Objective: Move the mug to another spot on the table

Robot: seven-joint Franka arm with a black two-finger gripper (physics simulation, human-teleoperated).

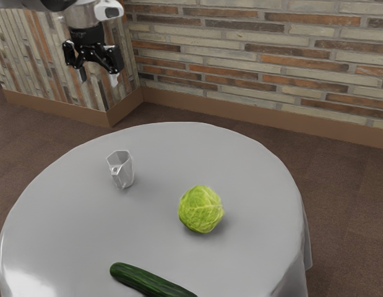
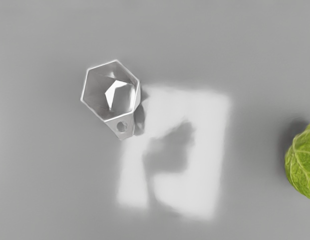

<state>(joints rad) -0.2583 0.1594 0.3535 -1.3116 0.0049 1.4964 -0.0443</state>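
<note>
Well, the pale grey six-sided mug [image 1: 120, 168] [image 2: 110, 95] stands upright (mouth up, long axis vertical) on the round grey table [image 1: 240, 167], well apart from the green cabbage [image 1: 201, 209]. The black gripper [image 1: 98, 75] hangs high above it, jaws spread and empty.

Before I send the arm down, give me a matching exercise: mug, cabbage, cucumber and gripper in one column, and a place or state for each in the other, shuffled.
Things:
1. mug
2. cabbage
3. cucumber
4. gripper

Places or states:
A. lies flat at the near edge of the table
B. hangs open, high above the table
C. stands upright, white, mouth up
D. round and light green, to the exterior view's right of the mug

Pairs: 1-C, 2-D, 3-A, 4-B.
</note>
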